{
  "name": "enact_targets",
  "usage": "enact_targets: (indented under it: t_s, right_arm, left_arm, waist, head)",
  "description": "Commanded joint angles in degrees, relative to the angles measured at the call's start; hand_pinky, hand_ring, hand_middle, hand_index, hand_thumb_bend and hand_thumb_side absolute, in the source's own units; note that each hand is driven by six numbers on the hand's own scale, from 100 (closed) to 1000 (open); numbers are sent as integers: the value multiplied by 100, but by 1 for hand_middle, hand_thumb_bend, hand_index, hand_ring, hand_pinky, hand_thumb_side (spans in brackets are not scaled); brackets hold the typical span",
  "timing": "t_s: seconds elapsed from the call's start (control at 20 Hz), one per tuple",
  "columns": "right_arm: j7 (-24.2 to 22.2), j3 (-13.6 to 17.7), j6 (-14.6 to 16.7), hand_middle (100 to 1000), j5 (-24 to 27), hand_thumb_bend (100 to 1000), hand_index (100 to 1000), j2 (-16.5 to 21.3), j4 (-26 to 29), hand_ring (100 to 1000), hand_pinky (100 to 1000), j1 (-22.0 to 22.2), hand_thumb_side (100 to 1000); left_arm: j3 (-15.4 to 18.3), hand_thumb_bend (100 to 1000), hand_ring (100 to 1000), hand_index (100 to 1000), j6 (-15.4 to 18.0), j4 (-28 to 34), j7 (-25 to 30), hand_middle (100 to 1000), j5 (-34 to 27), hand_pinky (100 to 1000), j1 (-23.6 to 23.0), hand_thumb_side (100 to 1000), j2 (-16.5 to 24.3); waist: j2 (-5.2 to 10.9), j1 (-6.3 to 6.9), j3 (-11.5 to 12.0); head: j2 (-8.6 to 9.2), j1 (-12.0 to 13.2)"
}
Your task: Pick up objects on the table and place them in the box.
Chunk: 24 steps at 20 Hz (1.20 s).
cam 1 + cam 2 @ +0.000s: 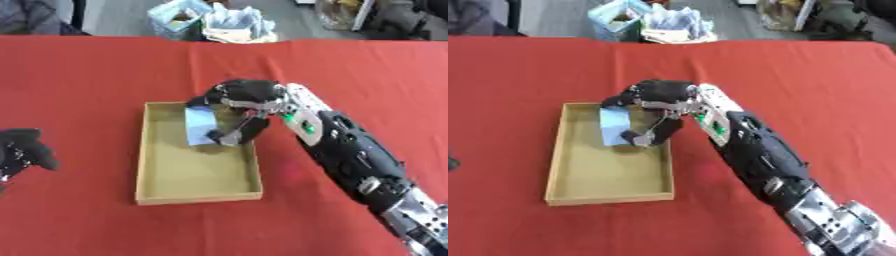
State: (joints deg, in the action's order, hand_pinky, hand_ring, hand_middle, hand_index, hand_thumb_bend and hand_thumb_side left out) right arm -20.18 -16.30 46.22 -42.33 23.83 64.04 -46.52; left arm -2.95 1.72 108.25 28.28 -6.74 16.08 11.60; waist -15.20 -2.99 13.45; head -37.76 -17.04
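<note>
The shallow tan cardboard box (197, 194) sits open on the red tablecloth-covered table (87, 70), and the robot's black right hand (247, 100) reaches in over the box's far right corner. Its fingers and thumb are curled round a small pale blue block, pinching it at its far edge and its near right corner. The blue object is inside the box outline, in the far half, about midway between the side walls; I cannot tell whether its lower edge touches the box floor. The hand has not let go. The black left hand (24, 150) shows well to the left of the box, near the frame's left edge, idle over the cloth with fingers open and holding nothing; the right eye view shows only a sliver of it. Progress judgement: this object is at the placing step, carried to the box but not released. The rest of the box floor, nearer than the blue object, is bare tan, so this looks like the first item going in. No other loose objects show on the cloth around the box, so after release little or nothing appears left, as far as these views cover.
</note>
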Motion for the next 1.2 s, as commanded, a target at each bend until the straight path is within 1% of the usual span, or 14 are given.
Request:
enact_targets:
  t_s: [0.05, 0.1, 0.15, 0.2, 0.25, 0.3, 0.35, 0.4, 0.45, 0.5, 0.7, 0.85, 1.0, 1.2]
  right_arm:
    - [-126, -43, 225, 721, -63, 100, 1000, 48, 232, 731, 739, -50, 623]
    - [-120, -57, 243, 767, -81, 100, 1000, 51, 268, 739, 745, -38, 649]
    - [-110, -65, 260, 767, -104, 100, 1000, 54, 296, 739, 745, -26, 649]
    - [-93, -64, 271, 807, -125, 111, 1000, 61, 316, 750, 748, -11, 683]
    - [-76, -62, 275, 818, -144, 117, 1000, 70, 325, 754, 751, 4, 693]
    - [-60, -57, 276, 850, -161, 141, 1000, 82, 330, 762, 756, 18, 705]
    - [-38, -47, 280, 854, -174, 142, 1000, 94, 341, 763, 756, 29, 706]
    - [-12, -35, 287, 864, -182, 141, 1000, 114, 357, 765, 758, 38, 704]
    - [19, -21, 288, 864, -180, 103, 1000, 136, 374, 765, 758, 47, 730]
    - [51, -5, 287, 863, -168, 140, 1000, 167, 396, 765, 758, 52, 692]
    - [214, 108, 207, 858, 54, 125, 1000, 427, 567, 763, 758, 83, 660]
    - [292, 220, 52, 846, 463, 100, 1000, 678, 776, 757, 755, 147, 643]
    - [293, 357, -166, 833, 1029, 100, 1000, 917, 1105, 750, 753, 262, 616]
    - [272, 590, -496, 817, 1823, 100, 1000, 1136, 1694, 743, 751, 516, 579]
  left_arm:
    - [45, 100, 592, 804, -1, 126, -31, 593, -7, 705, 64, 797, 13]
    - [45, 100, 592, 804, -2, 126, -29, 593, -2, 705, 66, 797, 12]
    - [44, 100, 592, 804, -3, 126, -27, 593, 2, 705, 67, 797, 12]
    - [46, 100, 593, 804, -4, 126, -27, 593, 6, 705, 67, 797, 12]
    - [49, 100, 593, 804, -4, 126, -28, 593, 9, 705, 67, 797, 13]
    - [52, 100, 593, 804, -4, 127, -30, 593, 11, 705, 67, 797, 13]
    - [55, 100, 593, 804, -5, 128, -32, 594, 12, 705, 66, 797, 13]
    - [56, 100, 593, 804, -5, 129, -33, 594, 12, 705, 65, 796, 13]
    - [56, 100, 593, 804, -5, 131, -32, 594, 11, 705, 63, 796, 13]
    - [59, 100, 593, 804, -5, 132, -35, 594, 8, 705, 59, 794, 13]
    - [75, 100, 593, 804, -6, 138, -50, 593, -7, 705, 34, 793, 23]
    - [84, 100, 593, 804, -8, 138, -51, 594, -8, 705, 11, 794, 31]
    - [98, 100, 594, 804, -10, 133, -57, 594, 5, 705, -7, 797, 38]
    - [119, 100, 595, 804, -15, 115, -65, 595, 47, 705, -29, 803, 41]
  waist:
    - [116, 24, -13]
    - [115, 24, -18]
    - [114, 24, -21]
    - [115, 22, -25]
    - [116, 21, -30]
    - [117, 19, -36]
    - [118, 18, -44]
    - [121, 17, -50]
    - [124, 17, -55]
    - [131, 18, -61]
    - [170, 14, -96]
    - [186, 9, -138]
    - [192, 11, -203]
    - [178, 16, -303]
  head:
    - [-28, 10]
    - [-26, 11]
    - [-25, 12]
    - [-24, 14]
    - [-23, 15]
    - [-23, 16]
    - [-24, 17]
    - [-24, 23]
    - [-26, 27]
    - [-30, 33]
    - [-52, 70]
    - [-59, 107]
    - [-77, 160]
    - [-110, 283]
